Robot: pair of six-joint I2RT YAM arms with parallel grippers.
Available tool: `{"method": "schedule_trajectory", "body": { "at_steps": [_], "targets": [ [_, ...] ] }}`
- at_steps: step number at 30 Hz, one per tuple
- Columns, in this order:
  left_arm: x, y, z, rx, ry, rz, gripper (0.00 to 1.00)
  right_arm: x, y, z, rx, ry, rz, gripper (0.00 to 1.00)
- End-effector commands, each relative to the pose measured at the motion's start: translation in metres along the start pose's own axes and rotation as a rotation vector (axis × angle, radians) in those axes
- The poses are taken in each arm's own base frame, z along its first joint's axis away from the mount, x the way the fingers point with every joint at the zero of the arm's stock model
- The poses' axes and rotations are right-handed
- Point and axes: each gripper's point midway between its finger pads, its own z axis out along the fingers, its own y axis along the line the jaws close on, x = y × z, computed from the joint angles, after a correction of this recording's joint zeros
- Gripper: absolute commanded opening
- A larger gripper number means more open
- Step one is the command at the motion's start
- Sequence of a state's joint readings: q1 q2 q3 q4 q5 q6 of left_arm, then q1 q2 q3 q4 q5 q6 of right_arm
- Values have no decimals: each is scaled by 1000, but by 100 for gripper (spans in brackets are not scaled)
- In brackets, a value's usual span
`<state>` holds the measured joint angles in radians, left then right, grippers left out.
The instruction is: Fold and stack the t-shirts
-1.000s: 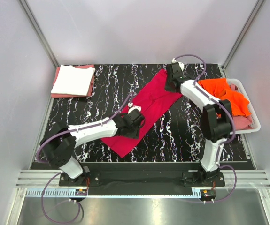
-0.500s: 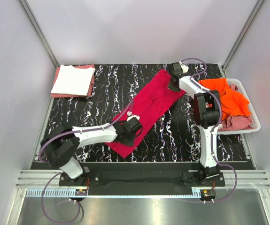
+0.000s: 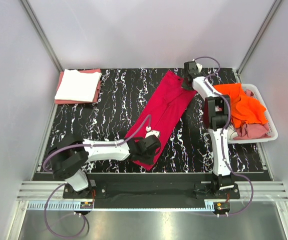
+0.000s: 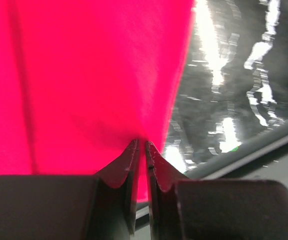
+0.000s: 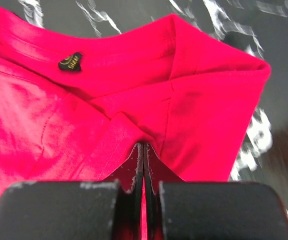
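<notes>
The crimson-red t-shirt (image 3: 165, 110) lies folded lengthwise in a long strip on the black marbled table (image 3: 113, 95), running from far right to near centre. My left gripper (image 3: 146, 147) is shut on its near end, red cloth pinched between the jaws in the left wrist view (image 4: 141, 146). My right gripper (image 3: 188, 82) is shut on its far end by the collar, shown in the right wrist view (image 5: 142, 146) with the neck label (image 5: 69, 62). A folded white t-shirt (image 3: 77, 84) lies on a folded salmon-pink one (image 3: 97, 89) at the far left.
A white perforated basket (image 3: 270, 131) at the right edge holds a bright orange t-shirt (image 3: 244, 102) and a pinkish one (image 3: 254, 131). Grey walls close in the sides and back. A metal rail runs along the table's near edge.
Both grippers have turned the red t-shirt: the left moved nearer and rightward with the near end, the right moved farther back with the collar end. The strip now lies steeper.
</notes>
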<state>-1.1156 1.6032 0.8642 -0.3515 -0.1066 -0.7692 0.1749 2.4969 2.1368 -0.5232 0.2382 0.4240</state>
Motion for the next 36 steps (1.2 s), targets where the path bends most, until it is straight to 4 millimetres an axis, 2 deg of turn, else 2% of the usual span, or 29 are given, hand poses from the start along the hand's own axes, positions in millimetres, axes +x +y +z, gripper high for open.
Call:
{"method": "schedule_trajectory", "body": {
  "at_steps": [1,2,4,6,8,10,11,12,13,14,15,16,17,18,19,20,21,22,23,24,25,26,27,28,30,31,33,34,36],
  "targets": [
    [-16,-43,1,134,-34,-41,16,2,17,20,-97,32,-63,0],
    [-24,-55,-2,170,-51,-42,17,-14,28,16,-136,1,-65,0],
    [-33,-67,-8,209,-55,-12,19,-4,35,24,-174,37,-86,1],
    [-52,-88,-27,264,-75,19,23,-18,46,16,-215,13,-91,1],
    [-72,-97,-46,270,-98,73,27,-28,48,3,-222,2,-91,2],
    [-85,-89,-59,237,-123,118,27,-48,56,-24,-263,-24,-71,5],
    [-93,-67,-60,168,-132,105,27,-54,58,-34,-271,-34,-69,8],
    [-102,-52,-68,128,-172,96,27,-68,64,-62,-322,-45,-61,10],
    [-106,-36,-68,96,-185,94,26,-75,67,-77,-337,-55,-46,11],
    [-107,-2,-61,36,-175,49,26,-75,67,-86,-344,-47,-39,15],
    [-109,11,-66,31,-185,32,26,-87,71,-114,-384,-69,-31,17],
    [-108,26,-65,12,-179,12,25,-90,74,-126,-404,-68,-14,19],
    [-104,52,-58,-34,-162,-25,25,-83,73,-133,-412,-41,-3,20],
    [-104,63,-57,-59,-164,-35,25,-90,78,-160,-461,-50,12,21],
    [-100,73,-54,-80,-155,-48,24,-86,80,-169,-483,-28,42,21],
    [-94,88,-48,-112,-140,-76,23,-68,81,-170,-490,25,51,22],
    [-92,98,-46,-148,-145,-85,22,-69,83,-191,-512,23,64,22],
    [-88,103,-42,-164,-141,-93,21,-63,84,-197,-512,40,90,22],
    [-80,110,-37,-177,-134,-103,21,-37,86,-194,-497,92,79,22],
    [-77,110,-34,-169,-128,-106,20,-35,87,-208,-509,83,78,22],
    [-67,114,-29,-174,-109,-113,20,-14,83,-203,-491,132,84,22],
    [-64,115,-25,-172,-107,-120,20,-12,88,-219,-532,129,83,22],
    [-60,118,-23,-182,-101,-123,19,-4,89,-223,-547,147,87,22],
    [-51,125,-21,-206,-85,-126,18,20,85,-220,-536,196,87,22],
    [-45,139,-21,-269,-100,-142,18,24,84,-235,-554,165,81,22],
    [-36,148,-20,-300,-96,-145,18,43,73,-226,-516,197,79,22],
    [-31,156,-20,-334,-103,-162,17,48,66,-228,-503,169,90,21],
    [-26,158,-19,-337,-89,-165,17,65,57,-219,-475,196,101,21],
    [-18,155,-15,-317,-67,-186,15,72,55,-211,-472,196,99,21]
  ]
}}
